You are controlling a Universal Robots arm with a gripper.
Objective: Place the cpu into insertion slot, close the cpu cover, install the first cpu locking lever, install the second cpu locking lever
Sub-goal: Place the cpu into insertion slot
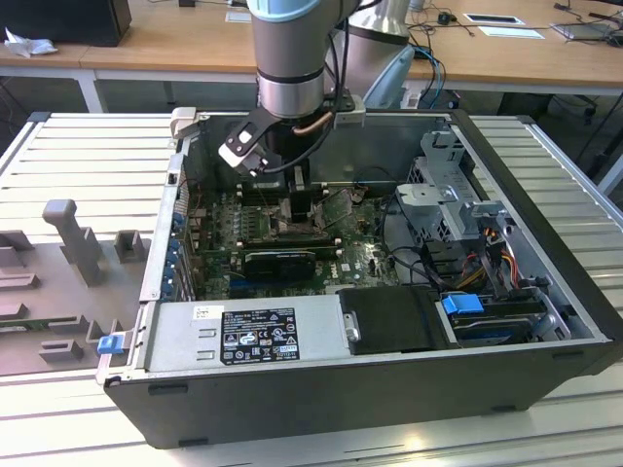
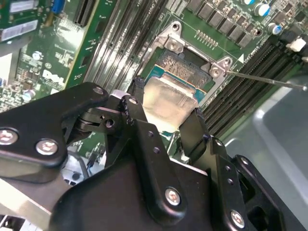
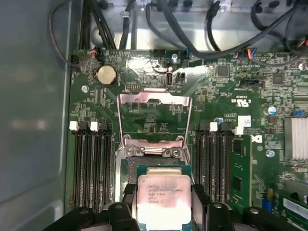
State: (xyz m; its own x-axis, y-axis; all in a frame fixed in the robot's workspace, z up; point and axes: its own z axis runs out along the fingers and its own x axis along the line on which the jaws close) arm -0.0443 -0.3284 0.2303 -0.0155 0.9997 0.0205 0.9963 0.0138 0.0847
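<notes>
The cpu point(image 3: 162, 199) is a small flat square with a pale, dull silvery top, faint print and a green edge. The black jaws are closed on two opposite edges of it, seen in both wrist views. It hangs over the near part of the slot point(image 2: 186, 66); I cannot tell whether it touches. The slot is a dark square recess with a fine grainy pin field and a bright metal rim with screws at the corners. The cover point(image 3: 153, 100), a thin silver frame with a large cut-out, is swung open on its hinge, away from the slot. A thin wire lever point(image 2: 269, 80) sticks out from one slot corner. Long black memory slots point(image 3: 91, 166) run on both sides.

In the exterior view the arm point(image 1: 290, 68) reaches down into an open dark case point(image 1: 341, 401) on a ribbed metal bench point(image 1: 88, 156). The case holds the green board point(image 1: 362, 261), a grey power supply point(image 1: 243, 336), a metal drive cage point(image 1: 450, 180) and loose cables point(image 1: 492, 255).
</notes>
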